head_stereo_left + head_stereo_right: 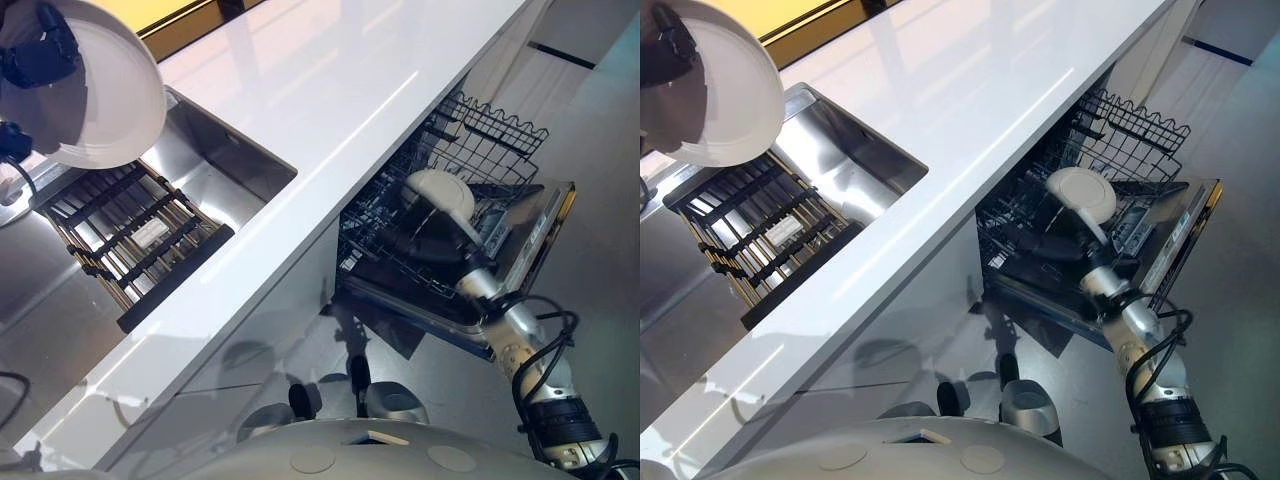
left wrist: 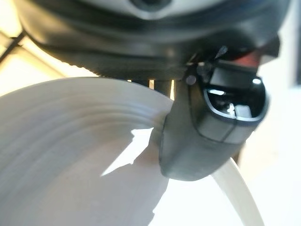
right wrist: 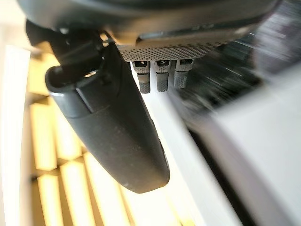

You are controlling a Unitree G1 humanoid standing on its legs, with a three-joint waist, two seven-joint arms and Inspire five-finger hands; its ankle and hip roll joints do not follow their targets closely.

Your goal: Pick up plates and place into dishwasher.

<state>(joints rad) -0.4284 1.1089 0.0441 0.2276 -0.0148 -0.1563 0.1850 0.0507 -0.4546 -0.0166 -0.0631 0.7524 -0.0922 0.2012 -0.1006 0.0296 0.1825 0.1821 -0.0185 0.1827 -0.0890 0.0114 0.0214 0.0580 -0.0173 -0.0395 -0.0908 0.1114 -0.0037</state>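
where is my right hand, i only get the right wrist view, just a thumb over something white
observer: the right hand is down at the black wire dishwasher rack, which is pulled out below the white counter
operator: whats the white thing
observer: a round white plate, gripped on edge by that hand, just above the rack
operator: left hand free
observer: no, the left hand grips a second round white plate, raised above the black slatted rack in the steel sink
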